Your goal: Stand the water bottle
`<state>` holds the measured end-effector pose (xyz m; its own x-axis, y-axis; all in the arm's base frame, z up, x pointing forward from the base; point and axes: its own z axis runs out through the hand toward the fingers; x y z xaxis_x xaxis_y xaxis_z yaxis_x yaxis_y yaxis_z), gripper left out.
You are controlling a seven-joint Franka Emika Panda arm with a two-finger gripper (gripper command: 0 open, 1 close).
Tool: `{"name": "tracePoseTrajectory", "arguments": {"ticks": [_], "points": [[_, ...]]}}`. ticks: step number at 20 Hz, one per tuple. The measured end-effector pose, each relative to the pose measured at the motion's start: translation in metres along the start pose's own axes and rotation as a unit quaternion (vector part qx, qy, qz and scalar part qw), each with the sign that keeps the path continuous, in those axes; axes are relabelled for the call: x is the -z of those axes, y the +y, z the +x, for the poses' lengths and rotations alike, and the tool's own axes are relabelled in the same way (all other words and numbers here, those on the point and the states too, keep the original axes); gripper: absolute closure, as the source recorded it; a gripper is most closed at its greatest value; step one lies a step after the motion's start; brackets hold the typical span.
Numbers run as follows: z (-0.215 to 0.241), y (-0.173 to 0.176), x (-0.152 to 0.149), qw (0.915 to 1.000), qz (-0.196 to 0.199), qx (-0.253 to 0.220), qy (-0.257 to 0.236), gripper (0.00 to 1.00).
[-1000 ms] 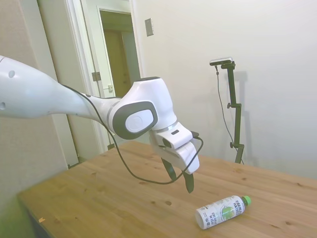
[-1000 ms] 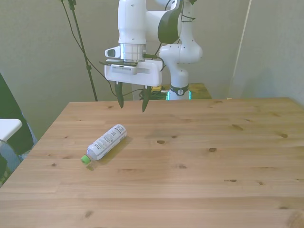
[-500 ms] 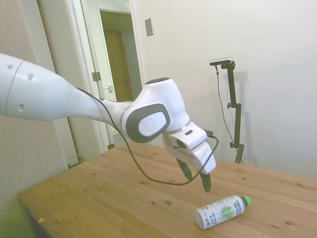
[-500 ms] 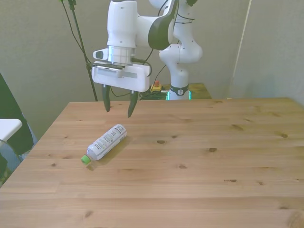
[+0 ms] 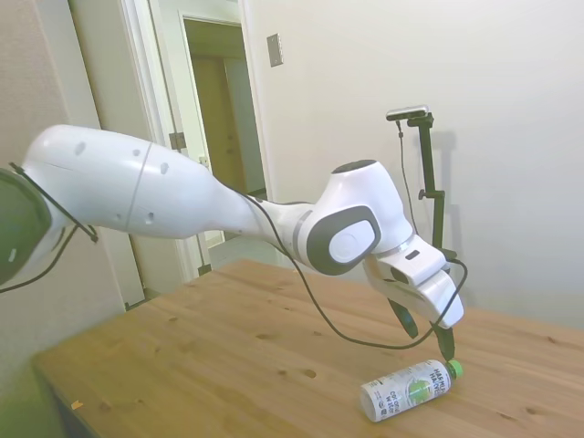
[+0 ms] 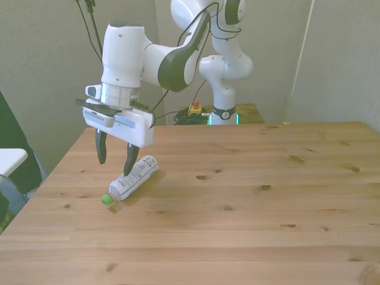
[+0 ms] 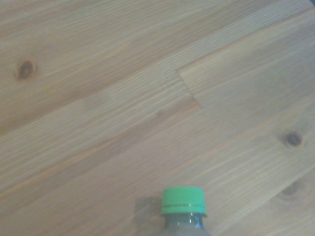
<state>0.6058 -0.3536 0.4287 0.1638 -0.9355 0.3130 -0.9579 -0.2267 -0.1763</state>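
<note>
Because the bottle (image 6: 133, 176) lies flat on its side near the front view's left edge of the table (image 6: 267, 225), green cap (image 7: 183, 200) pointing toward the near edge, nothing is stood up yet. The gripper (image 6: 114, 160) hangs just above the cap end, jaws wide and empty, one finger on each side of the neck, apparently lined up to grasp there. Surface: bare knotty pine planks. Room: pale walls, a white-framed doorway (image 5: 214, 109) behind the arm.
</note>
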Motion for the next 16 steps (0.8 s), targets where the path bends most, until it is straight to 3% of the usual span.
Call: {"name": "tracePoseTrajectory", "arguments": {"ticks": [8,14,15,16], "points": [[0.000,-0.017,-0.053,0.9997,-0.025,-0.004,-0.001,0.00],[-0.001,-0.020,-0.066,0.9994,-0.034,-0.003,-0.006,0.00],[-0.001,-0.020,-0.069,0.9993,-0.036,-0.003,-0.007,1.00],[-0.001,-0.020,-0.071,0.9993,-0.038,-0.004,-0.008,1.00]]}}
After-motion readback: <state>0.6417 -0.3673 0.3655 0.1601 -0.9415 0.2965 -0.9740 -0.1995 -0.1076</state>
